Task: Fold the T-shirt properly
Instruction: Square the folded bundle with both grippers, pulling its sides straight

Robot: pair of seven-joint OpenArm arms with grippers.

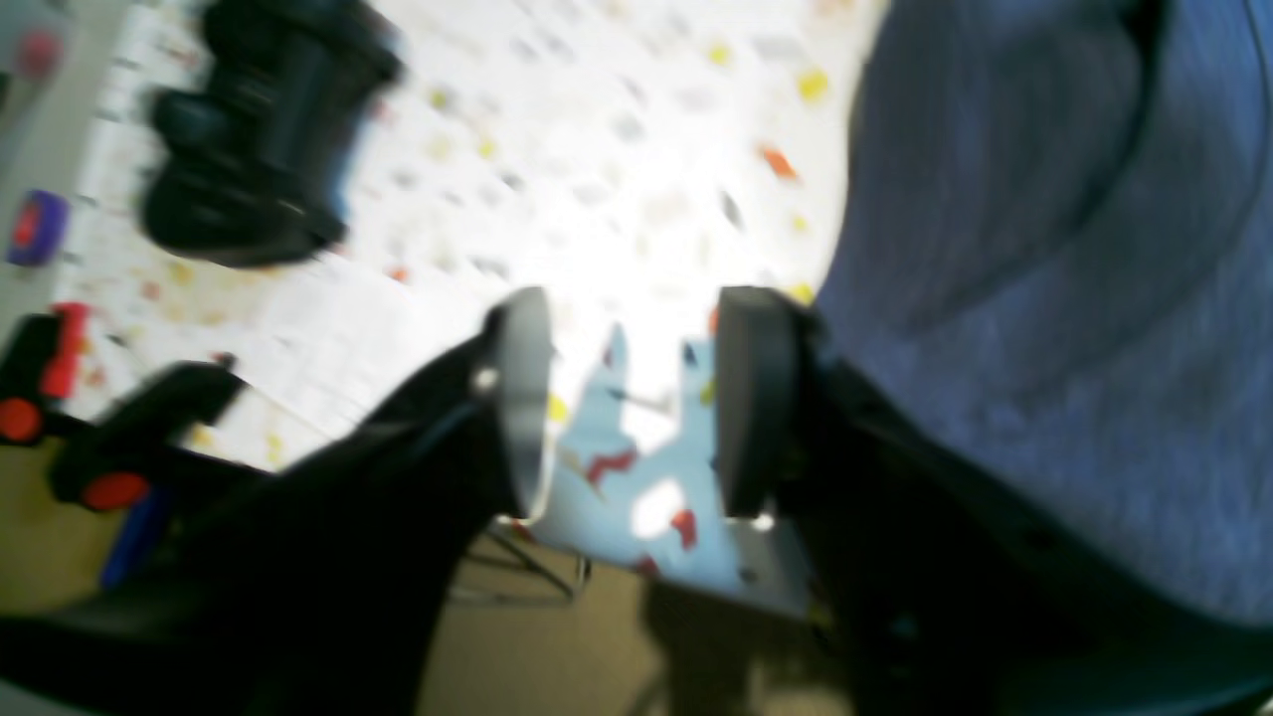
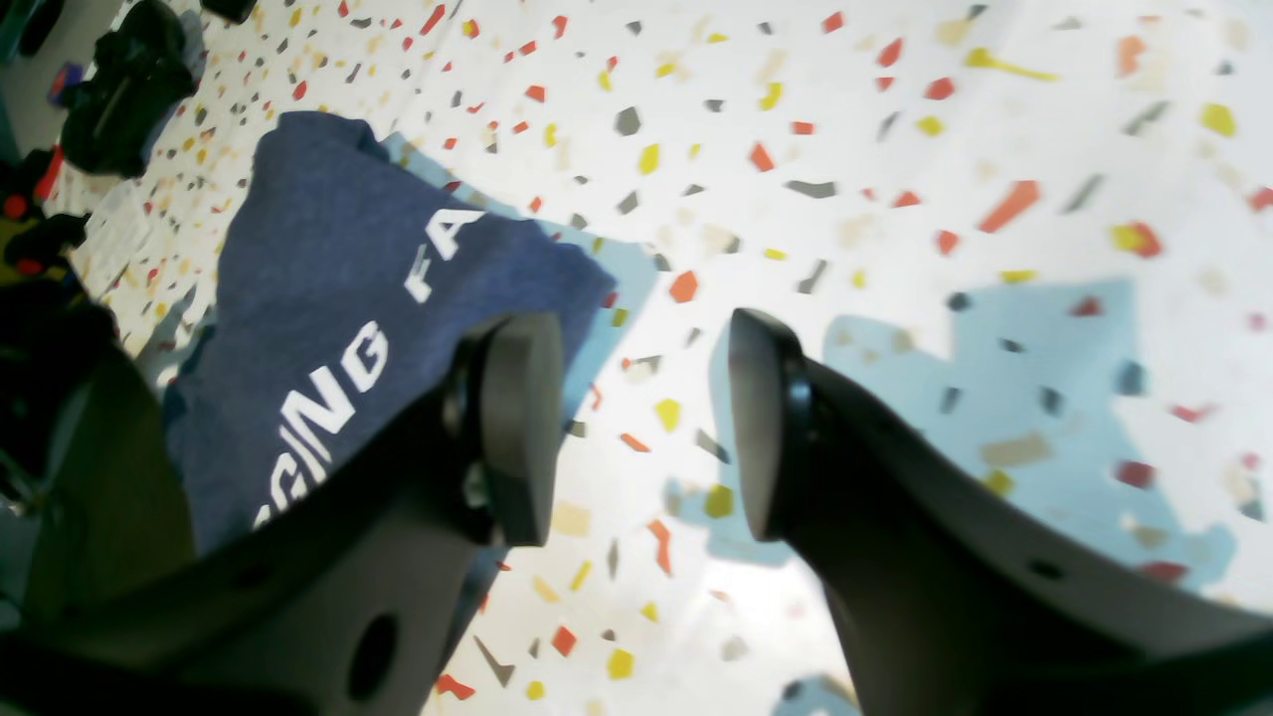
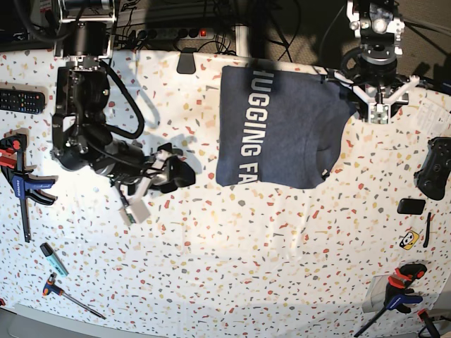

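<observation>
The heathered navy-blue T-shirt with white block lettering (image 3: 278, 127) lies folded at the far middle of the speckled white worktop (image 3: 232, 260); only the base view shows it whole. The right tool (image 2: 636, 428) hangs with jaws apart, empty, left of it. The left tool (image 1: 636, 398), blurred, gapes at its right edge.

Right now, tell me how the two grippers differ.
The right gripper hangs over bare table, left of the T-shirt; the left gripper sits at the shirt's far right edge. The right arm lies low and stretched sideways; the left points down at a slant. Both are open and hold nothing.
</observation>
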